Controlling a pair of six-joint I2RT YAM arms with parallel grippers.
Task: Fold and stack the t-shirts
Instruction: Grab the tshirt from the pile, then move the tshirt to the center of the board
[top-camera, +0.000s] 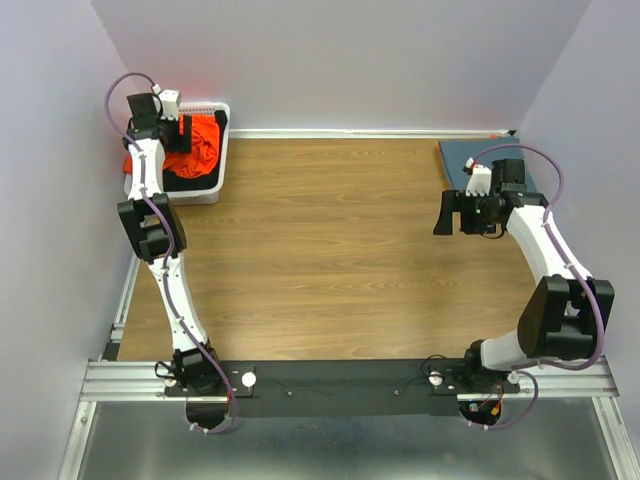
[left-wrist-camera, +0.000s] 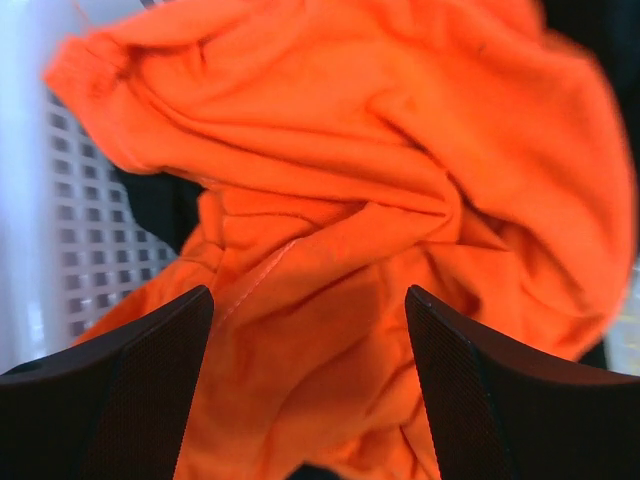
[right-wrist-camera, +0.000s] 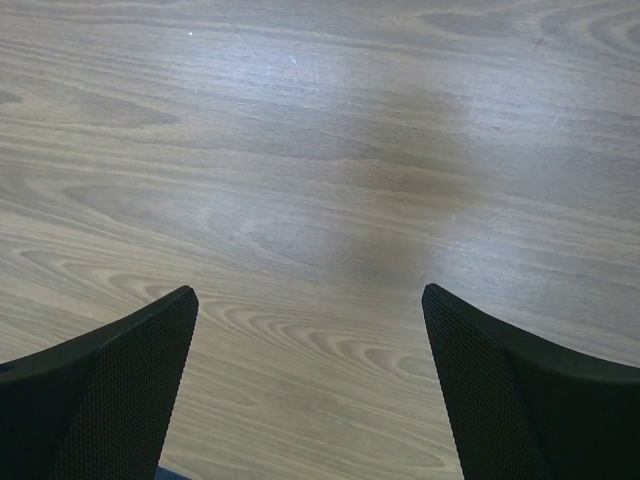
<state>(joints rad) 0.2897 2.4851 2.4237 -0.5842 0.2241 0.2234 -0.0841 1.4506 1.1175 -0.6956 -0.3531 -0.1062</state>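
Observation:
A bright orange t-shirt (top-camera: 203, 143) lies crumpled in a white basket (top-camera: 223, 160) at the far left of the table. My left gripper (top-camera: 186, 130) hangs over it, open. In the left wrist view the orange cloth (left-wrist-camera: 380, 180) fills the frame, and my left gripper (left-wrist-camera: 310, 330) straddles a fold without pinching it. A dark slate blue-grey t-shirt (top-camera: 458, 160) lies flat at the far right, partly behind my right arm. My right gripper (top-camera: 455, 218) hovers just in front of it, open. Only bare wood shows between the jaws of the right gripper (right-wrist-camera: 310, 340) in its wrist view.
The basket's white lattice wall (left-wrist-camera: 80, 230) shows left of the orange cloth, with something dark (left-wrist-camera: 160, 205) beneath the shirt. The wooden table (top-camera: 330, 250) is walled in by pale panels at the back and sides. Both arm bases sit on a rail (top-camera: 330, 380) at the near edge.

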